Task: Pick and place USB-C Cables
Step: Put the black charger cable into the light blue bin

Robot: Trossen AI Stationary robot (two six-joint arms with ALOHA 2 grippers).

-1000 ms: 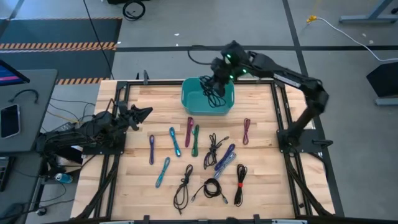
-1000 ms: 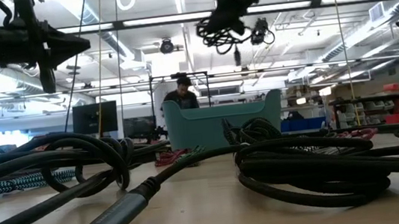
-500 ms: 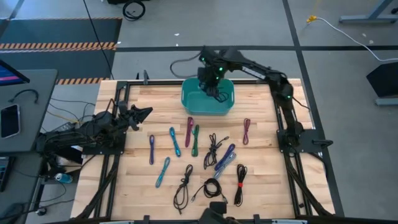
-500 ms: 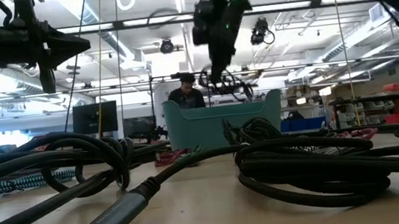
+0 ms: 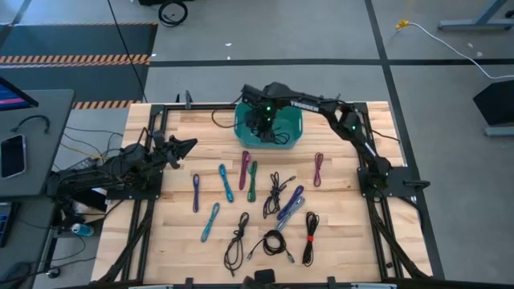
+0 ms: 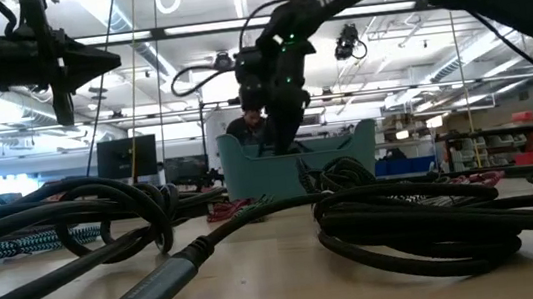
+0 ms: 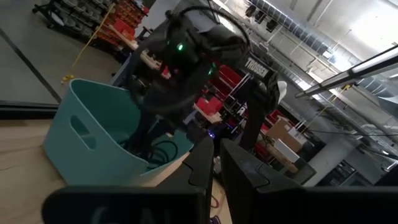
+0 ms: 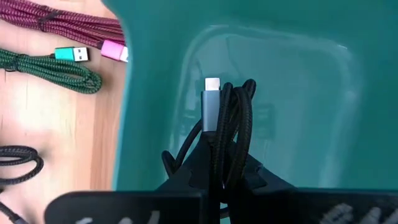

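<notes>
Cable, black and folded, sits pinched in the right claw low inside the teal bin, placed for a drop. Left claw waits at the table's edge, fingers together.

Grey concrete floor with dark seams, orange-and-black hazard stripes beyond the tabletop's far-left corner, grey side desk alongside, bright ceiling strip lights, red-stocked shelving behind

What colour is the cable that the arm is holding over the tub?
Black, with a grey metal plug: the braided black USB-C cable shows best in the right wrist view, above the teal plastic bin.
</notes>
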